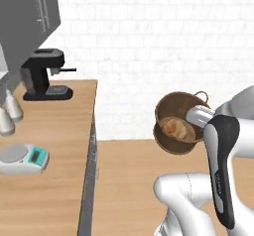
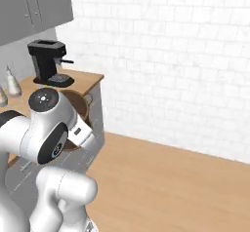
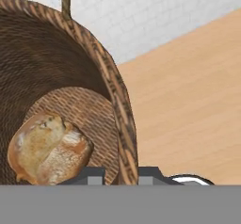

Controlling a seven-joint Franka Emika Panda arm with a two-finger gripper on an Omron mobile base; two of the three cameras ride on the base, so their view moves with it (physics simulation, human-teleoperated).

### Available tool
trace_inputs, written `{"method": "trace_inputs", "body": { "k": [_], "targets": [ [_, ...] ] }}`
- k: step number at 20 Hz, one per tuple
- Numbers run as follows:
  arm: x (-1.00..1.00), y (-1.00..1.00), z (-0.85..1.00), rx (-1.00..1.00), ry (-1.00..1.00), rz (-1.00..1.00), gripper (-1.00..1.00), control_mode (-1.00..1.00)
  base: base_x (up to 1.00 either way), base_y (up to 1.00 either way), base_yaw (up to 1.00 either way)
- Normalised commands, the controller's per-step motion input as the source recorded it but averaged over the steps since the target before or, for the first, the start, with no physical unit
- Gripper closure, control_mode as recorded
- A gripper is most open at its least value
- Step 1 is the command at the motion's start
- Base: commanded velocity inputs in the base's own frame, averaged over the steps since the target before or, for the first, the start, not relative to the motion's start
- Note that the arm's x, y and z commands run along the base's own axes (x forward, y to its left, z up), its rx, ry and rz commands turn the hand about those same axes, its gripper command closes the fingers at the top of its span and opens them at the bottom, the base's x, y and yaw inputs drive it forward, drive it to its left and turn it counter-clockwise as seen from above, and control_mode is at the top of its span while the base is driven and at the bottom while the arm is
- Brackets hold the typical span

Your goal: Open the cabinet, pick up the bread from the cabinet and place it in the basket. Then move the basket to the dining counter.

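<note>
Counter (image 1: pixel 54 131): kitchen worktop seen at nine o'clock, no basket left on it.
Basket (image 1: pixel 173 123): carried in the air, tipped, off the counter's edge.
Bread (image 3: pixel 49 150): lying inside the basket; placing judged done.
Claw (image 3: pixel 121 175): clamped on the basket rim.
Left: delivery to the dining counter.

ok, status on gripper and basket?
Gripper shut on basket rim, basket held in the air over the floor. Bread inside. Nothing in the way.

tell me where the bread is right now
The bread lies inside the basket, on its woven bottom, with the gripper clamped on the basket's rim.
</note>
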Motion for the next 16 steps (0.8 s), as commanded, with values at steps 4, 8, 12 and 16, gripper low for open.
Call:
{"method": "trace_inputs", "body": {
  "k": [4, 8, 12, 16],
  "targets": [
    [0.00, 0.00, 0.00, 0.00, 0.00, 0.00, 1.00, 1.00, 0.00, 0.00, -0.97],
    [0.00, 0.00, 0.00, 0.00, 0.00, 0.00, 1.00, 1.00, 0.00, 0.00, -0.92],
    [0.00, 0.00, 0.00, 0.00, 0.00, 0.00, 1.00, 1.00, 0.00, 0.00, -0.91],
    [0.00, 0.00, 0.00, 0.00, 0.00, 0.00, 1.00, 1.00, 0.00, 0.00, -0.92]
  ]
}}
